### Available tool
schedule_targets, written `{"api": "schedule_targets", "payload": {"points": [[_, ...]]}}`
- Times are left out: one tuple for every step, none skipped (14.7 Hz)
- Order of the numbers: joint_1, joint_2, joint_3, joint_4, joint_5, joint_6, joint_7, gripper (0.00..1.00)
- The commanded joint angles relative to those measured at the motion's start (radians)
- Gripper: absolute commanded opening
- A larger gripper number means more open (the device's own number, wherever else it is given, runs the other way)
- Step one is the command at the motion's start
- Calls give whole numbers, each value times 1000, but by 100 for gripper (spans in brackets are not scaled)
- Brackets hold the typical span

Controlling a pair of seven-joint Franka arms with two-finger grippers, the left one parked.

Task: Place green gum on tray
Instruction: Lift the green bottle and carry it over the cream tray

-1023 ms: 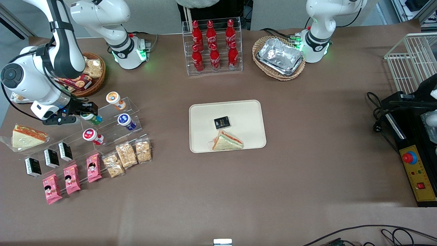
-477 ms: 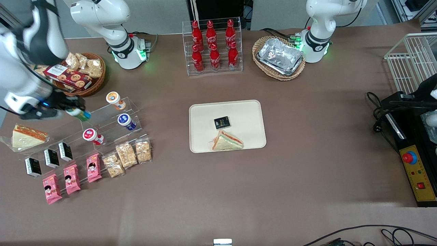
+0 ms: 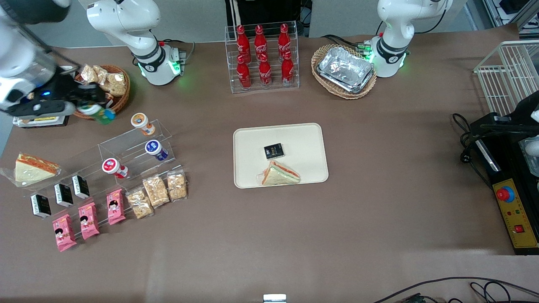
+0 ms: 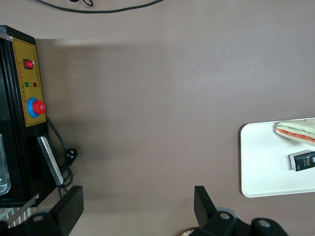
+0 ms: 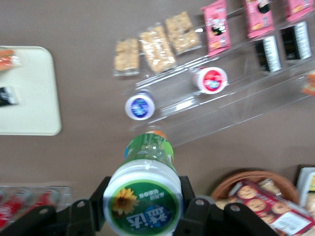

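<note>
Green gum [image 3: 97,113] held aloft in the gripper [image 3: 86,110], well apart from the tray [image 3: 307,139].
From the front, it is seen above the clear rack [image 3: 134,145]. At the right wrist, its lid [image 5: 143,202] is pinched between both fingers [image 5: 189,199].

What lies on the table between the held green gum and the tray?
In the front view, the tool holds the green gum; toward the tray stands the orange gum bottle, then bare table.
</note>
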Motion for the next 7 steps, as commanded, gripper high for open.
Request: {"api": "schedule_targets", "payload": {"points": [[-3,37,181,70,61,-37,277,0],[0,49,234,76,72,-28,360,0],[0,75,289,88,81,-17,443,0],[0,101,342,105,84,-1,519,0],[1,133,389,113,85,27,587,0],[7,162,432,111,84,79,644,0],[26,190,455,99,81,131,693,0]]}}
